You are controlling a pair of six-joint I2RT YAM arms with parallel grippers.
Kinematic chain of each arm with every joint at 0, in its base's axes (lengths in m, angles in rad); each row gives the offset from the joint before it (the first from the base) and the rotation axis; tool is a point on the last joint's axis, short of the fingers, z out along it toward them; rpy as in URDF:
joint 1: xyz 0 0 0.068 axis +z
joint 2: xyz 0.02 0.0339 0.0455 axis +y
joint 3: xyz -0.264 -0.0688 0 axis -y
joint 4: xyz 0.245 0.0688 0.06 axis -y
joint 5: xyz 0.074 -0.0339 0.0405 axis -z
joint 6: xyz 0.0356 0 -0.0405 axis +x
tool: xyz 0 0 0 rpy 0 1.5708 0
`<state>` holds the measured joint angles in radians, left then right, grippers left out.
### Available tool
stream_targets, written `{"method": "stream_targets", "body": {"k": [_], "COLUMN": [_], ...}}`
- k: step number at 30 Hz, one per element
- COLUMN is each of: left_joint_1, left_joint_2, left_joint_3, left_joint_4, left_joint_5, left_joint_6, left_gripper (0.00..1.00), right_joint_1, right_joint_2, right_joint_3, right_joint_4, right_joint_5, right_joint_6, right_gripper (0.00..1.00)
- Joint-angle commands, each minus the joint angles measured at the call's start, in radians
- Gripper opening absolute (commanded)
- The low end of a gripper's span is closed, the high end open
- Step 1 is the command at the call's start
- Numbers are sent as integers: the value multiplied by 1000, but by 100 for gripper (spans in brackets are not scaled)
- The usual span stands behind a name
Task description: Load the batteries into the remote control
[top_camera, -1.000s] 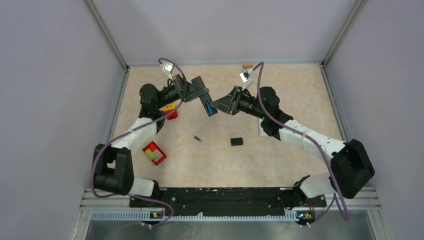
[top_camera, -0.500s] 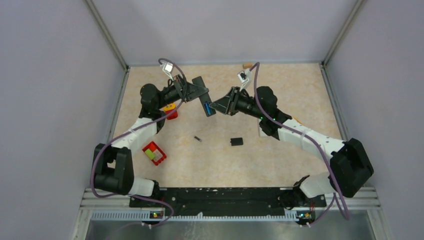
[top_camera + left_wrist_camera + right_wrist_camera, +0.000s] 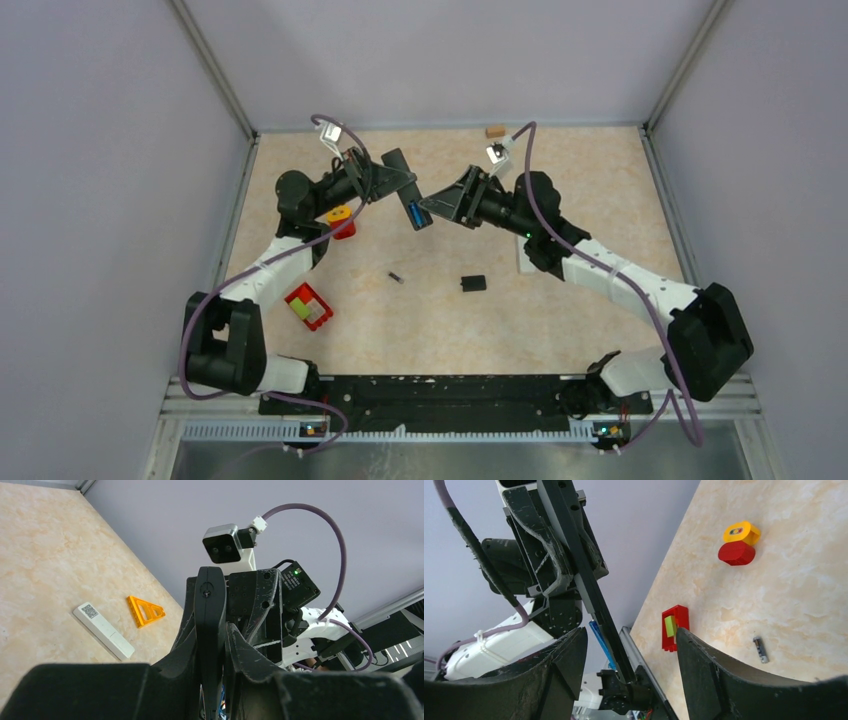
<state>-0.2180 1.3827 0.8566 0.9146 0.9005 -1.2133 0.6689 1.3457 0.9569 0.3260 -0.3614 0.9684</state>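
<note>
Place: robot lab cell | Evidence: plain walls [image 3: 90, 200], aluminium posts [image 3: 212, 70]

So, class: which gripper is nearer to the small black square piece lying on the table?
Right. The right gripper hangs just behind the black square piece, slightly to its left. The left gripper, clamped on the remote, is farther back and farther left.

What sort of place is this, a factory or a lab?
Most likely a lab test cell, not a factory: plain grey panels wall in a beige tabletop, a left arm and right arm are bolted along its near edge, and toy-like props such as a red block lie scattered.
</note>
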Motion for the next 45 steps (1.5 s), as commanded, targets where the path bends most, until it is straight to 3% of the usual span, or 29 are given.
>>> {"method": "stream_targets", "body": {"k": [1,15,21,31,36,45], "left_joint_1": [2,2,0,0,2,26], "left_joint_2": [-27,-13,-16,-10,-24,-50], "left_joint_3": [8,15,20,33,41,12], "left_joint_4": [106,130,130,93,53,40], "left_joint_5": [7,12,-7,-36,-35,-37], "left_joint_6": [-20,-48,-86,-140,-101,-43], "left_gripper": [0,0,0,0,0,0], "right_joint_1": [-6,-5,11,69,68,25], "right_joint_2": [36,105,140,184,167,33], "right_joint_3": [32,61,65,76,83,76], "right_joint_4": [106,127,81,-57,-83,-137], "right_joint_5": [-42,-64,-64,-25,11,110], "right_joint_6": [96,86,14,-186,-188,-61], "right_gripper": [67,58,37,23,24,41]}}
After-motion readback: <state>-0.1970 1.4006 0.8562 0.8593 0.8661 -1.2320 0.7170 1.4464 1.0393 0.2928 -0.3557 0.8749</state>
